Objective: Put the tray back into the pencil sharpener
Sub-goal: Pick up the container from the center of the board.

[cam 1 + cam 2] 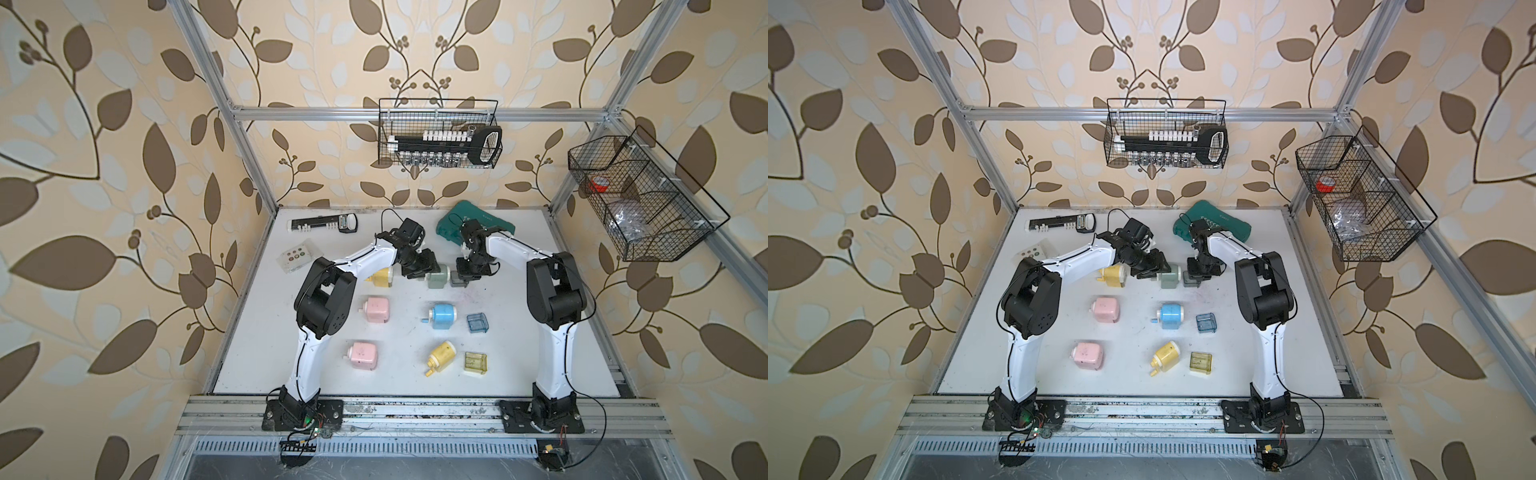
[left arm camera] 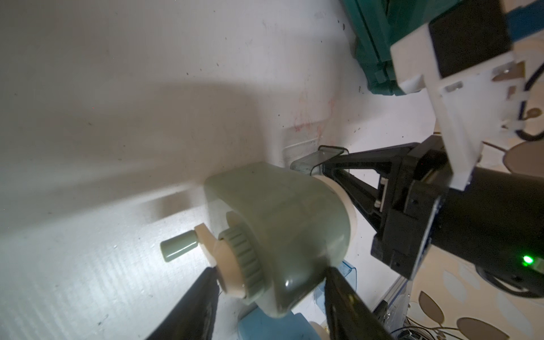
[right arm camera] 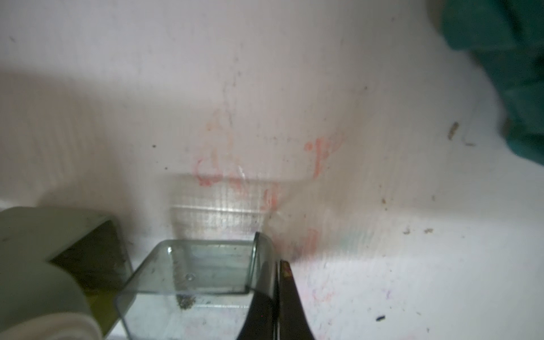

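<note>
The right hand (image 3: 275, 297) pinches the end wall of the clear tray (image 3: 191, 273), held at the far middle of the table (image 3: 294, 73), its corner at the open slot of the grey-green sharpener (image 2: 279, 206) (not yet inside). The left hand (image 2: 270, 291) clamps that sharpener; sliding the tray home looks to be what remains.

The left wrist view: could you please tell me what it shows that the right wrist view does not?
Only the left wrist view shows the left gripper clamped on the green sharpener, its crank, and a blue sharpener. Only the right wrist view shows the open slot and shavings inside the tray. Both show the green sharpener, the tray pinched by the right gripper, the case and the table.
</note>
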Controlling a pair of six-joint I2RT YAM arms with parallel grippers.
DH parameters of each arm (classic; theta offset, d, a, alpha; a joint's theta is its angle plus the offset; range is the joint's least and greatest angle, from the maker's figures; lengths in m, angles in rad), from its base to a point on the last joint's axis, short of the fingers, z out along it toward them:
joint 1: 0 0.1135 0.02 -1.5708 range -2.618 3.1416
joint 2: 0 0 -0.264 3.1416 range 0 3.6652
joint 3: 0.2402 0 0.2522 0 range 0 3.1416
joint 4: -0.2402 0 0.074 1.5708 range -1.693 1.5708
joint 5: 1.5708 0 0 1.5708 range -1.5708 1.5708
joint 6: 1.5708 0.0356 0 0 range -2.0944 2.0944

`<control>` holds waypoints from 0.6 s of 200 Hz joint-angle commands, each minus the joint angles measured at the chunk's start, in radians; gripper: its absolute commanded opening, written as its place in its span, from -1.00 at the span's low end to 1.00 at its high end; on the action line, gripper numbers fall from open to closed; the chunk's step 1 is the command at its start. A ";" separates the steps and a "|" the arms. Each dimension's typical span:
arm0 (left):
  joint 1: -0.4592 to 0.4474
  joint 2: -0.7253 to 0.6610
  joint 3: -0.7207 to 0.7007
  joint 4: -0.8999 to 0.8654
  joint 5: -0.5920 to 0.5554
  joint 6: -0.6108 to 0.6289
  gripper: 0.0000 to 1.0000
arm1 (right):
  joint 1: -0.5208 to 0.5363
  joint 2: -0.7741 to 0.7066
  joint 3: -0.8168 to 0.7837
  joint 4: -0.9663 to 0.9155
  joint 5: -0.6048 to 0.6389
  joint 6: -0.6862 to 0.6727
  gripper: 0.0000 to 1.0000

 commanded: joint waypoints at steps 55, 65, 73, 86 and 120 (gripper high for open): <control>0.012 0.005 -0.039 -0.022 -0.056 -0.001 0.16 | 0.024 -0.053 0.034 -0.049 0.074 0.004 -1.00; 0.011 0.004 -0.041 -0.020 -0.055 -0.004 0.16 | 0.023 -0.048 0.035 -0.052 0.075 0.004 -1.00; 0.011 0.002 -0.041 -0.019 -0.055 -0.004 0.16 | 0.023 -0.043 0.038 -0.053 0.072 0.004 -1.00; 0.011 0.003 -0.041 -0.018 -0.054 -0.005 0.16 | 0.024 -0.032 0.043 -0.058 0.071 0.010 -1.00; 0.011 0.002 -0.044 -0.014 -0.052 -0.008 0.16 | 0.031 0.003 0.070 -0.078 0.066 0.018 -1.00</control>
